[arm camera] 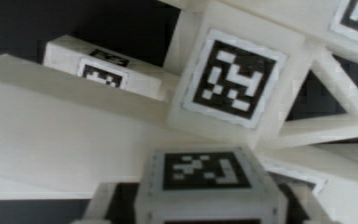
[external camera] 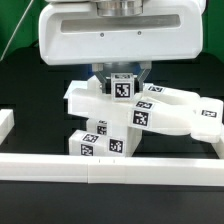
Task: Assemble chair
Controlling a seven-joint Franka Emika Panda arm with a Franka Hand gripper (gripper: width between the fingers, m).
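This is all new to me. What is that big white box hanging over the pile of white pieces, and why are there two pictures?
The white box is the end of a robot arm, and its two-fingered hand sits below it. One picture comes from a camera off the arm. The other comes from a camera on the arm's wrist, seen close up. On the black table lie chunky white chair pieces with black-and-white tags, bordered by a long white rail. The hand straddles a small tagged block; whether it grips it yet is unclear.

Block (external camera: 122,86) above piled chair pieces (external camera: 165,112), border rail (external camera: 110,166) in front
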